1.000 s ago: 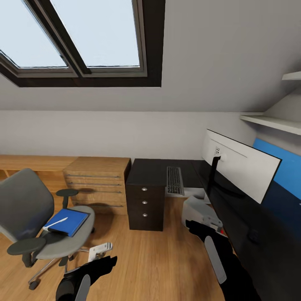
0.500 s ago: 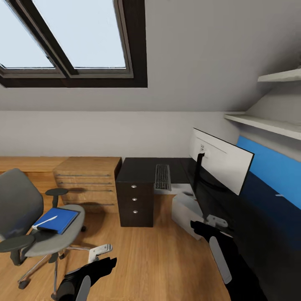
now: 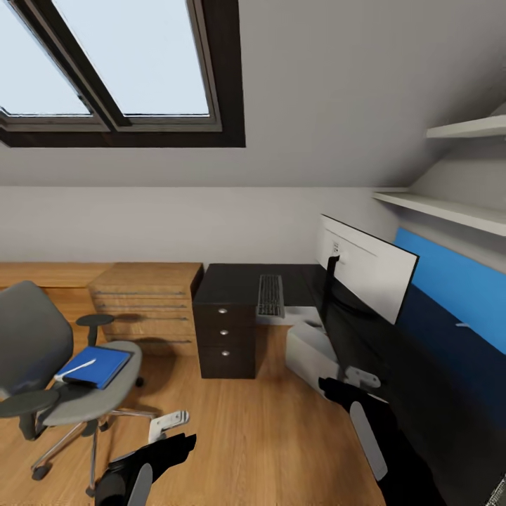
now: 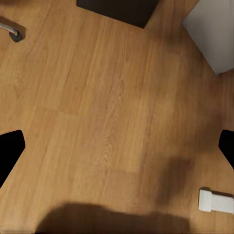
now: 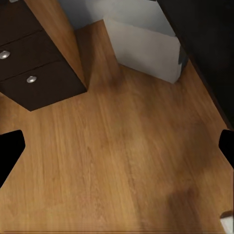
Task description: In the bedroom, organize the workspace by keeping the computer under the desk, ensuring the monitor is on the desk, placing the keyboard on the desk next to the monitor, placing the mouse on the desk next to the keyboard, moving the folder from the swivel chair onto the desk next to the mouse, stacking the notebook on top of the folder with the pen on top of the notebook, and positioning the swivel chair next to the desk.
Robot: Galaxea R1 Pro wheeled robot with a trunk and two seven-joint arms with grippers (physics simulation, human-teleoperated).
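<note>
Folder (image 3: 95, 366), one bright blue rectangle, lies flat on the seat of the single grey swivel chair (image 3: 42, 365), with one thin white pen (image 3: 76, 369) resting across its top. Over at the black L-shaped table (image 3: 242, 284), one monitor (image 3: 365, 275) stands with its white back showing, near the blue back panel (image 3: 457, 288), and one dark keyboard (image 3: 270, 295) lies near the table's front edge. One pale computer (image 3: 309, 351) tower sits on the wood floor (image 3: 267, 436) beneath the table, beside a three-drawer black pedestal (image 3: 226, 341). Left tool (image 3: 169, 425) hangs low over the floor, fingers spread wide, nothing between them. Right tool (image 3: 362, 377) hovers by the table's edge, likewise spread and empty. Two skylights (image 3: 119, 63) sit above, two wall shelves (image 3: 450, 204) at the right.
</note>
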